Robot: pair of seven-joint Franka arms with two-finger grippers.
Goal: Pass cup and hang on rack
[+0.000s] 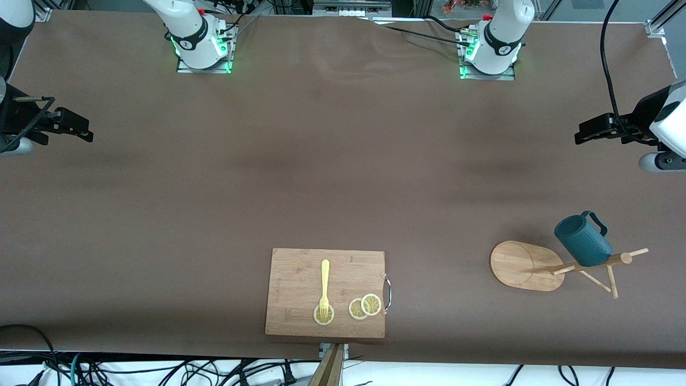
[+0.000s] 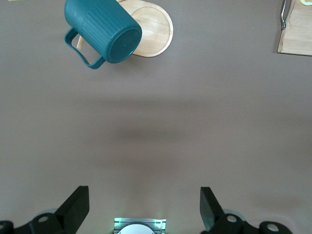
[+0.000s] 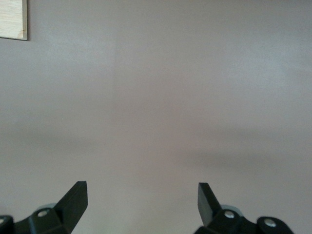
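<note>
Cup (image 1: 583, 240), dark teal and ribbed, hung tilted on 1 peg of the rack (image 1: 557, 266), mouth turned toward the left arm's end, loop handle uppermost in the front view. Nothing visible inside the cup. From the left wrist view, cup (image 2: 103, 30) seen bottom-on, handle out to 1 side, partly covering the rack's oval base (image 2: 153, 31).

Rack standing toward the left arm's end of the worktop (image 1: 343, 177), in the part nearer the front camera: flat oval base, central post, thin dowel pegs spreading from the post.

Cutting board (image 1: 326, 292) well apart from the rack, near the worktop's edge closest to the front camera, metal handle (image 1: 387, 293) on the side facing the rack. On the board: yellow fork (image 1: 324, 288) with its tines resting on 1 lemon slice (image 1: 323, 315); 2 more lemon slices (image 1: 365, 306) overlapping, just beside the metal handle.

Left tool (image 1: 585, 134) held up at the left arm's end of the worktop, well apart from cup and rack, jaws spread wide, nothing between them; in its own wrist view (image 2: 144, 207) worktop and part of an arm mount between the fingers. Left arm waiting.

Right tool (image 1: 80, 130) held up at the right arm's end, likewise spread wide and empty (image 3: 142, 204), bare worktop below, 1 corner of the board (image 3: 13, 19) in view. Right arm waiting too.
</note>
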